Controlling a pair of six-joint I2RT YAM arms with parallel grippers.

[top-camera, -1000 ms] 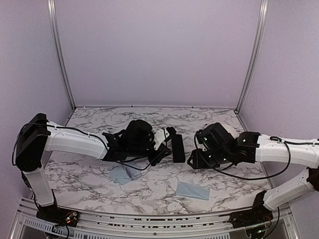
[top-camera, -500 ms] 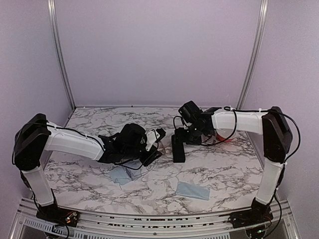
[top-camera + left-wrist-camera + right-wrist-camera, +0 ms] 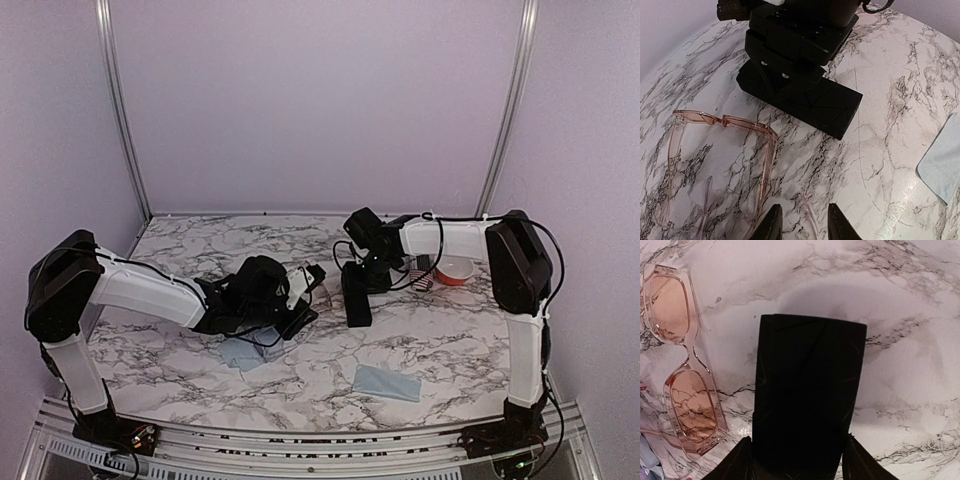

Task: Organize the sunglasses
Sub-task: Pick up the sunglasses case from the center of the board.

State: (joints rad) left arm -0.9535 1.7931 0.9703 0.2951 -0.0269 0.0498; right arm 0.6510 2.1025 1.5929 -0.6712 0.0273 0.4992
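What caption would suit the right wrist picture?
Right gripper straddles a black case beside pink-tinted sunglasses on a marble table.

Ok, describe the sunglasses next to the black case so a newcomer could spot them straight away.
On the marble table, find the black case lying near the middle. The sunglasses lie flat just beside its long side, toward the left arm, not touching it. Unlike the solid black case and the pale blue cloths, they have a see-through pinkish frame and peach-tinted lenses.

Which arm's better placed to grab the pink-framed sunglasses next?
Left. The left gripper sits low near the pink-framed sunglasses, fingers either side of another pair's temple arm. The right gripper straddles the black case, likely busy there.
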